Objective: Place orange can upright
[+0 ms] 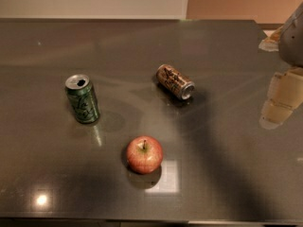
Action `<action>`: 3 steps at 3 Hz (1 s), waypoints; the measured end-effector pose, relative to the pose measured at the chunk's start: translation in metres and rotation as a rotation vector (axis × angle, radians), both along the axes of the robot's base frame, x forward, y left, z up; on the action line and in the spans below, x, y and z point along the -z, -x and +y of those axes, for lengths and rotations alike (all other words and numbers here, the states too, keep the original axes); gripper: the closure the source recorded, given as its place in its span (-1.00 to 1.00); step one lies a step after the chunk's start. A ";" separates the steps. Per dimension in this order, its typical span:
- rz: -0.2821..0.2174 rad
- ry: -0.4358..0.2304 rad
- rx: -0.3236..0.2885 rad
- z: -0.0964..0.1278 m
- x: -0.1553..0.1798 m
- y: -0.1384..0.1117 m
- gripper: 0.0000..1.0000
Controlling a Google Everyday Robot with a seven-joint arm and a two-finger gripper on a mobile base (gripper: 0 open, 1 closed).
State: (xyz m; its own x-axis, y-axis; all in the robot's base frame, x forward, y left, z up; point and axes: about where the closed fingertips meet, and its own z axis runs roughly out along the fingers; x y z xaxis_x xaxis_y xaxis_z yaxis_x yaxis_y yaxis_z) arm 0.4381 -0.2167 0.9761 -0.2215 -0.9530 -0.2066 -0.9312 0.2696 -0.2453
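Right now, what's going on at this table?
The robot's tool hangs at the right edge of the view, above the dark table and apart from every object. The orange can lies on its side mid-table, not yet stood up. The green can stands upright at the view's left, and the red apple sits nearer the front edge.

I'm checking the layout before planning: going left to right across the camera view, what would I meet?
Left to right: green can → apple → orange can, lying on its side → gripper, at the picture's right edge.
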 end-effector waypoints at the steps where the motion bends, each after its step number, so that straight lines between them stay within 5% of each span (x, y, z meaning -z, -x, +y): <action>1: 0.000 0.000 0.000 0.000 0.000 0.000 -1.00; 3: 0.045 -0.009 0.020 0.029 -0.011 -0.022 -1.00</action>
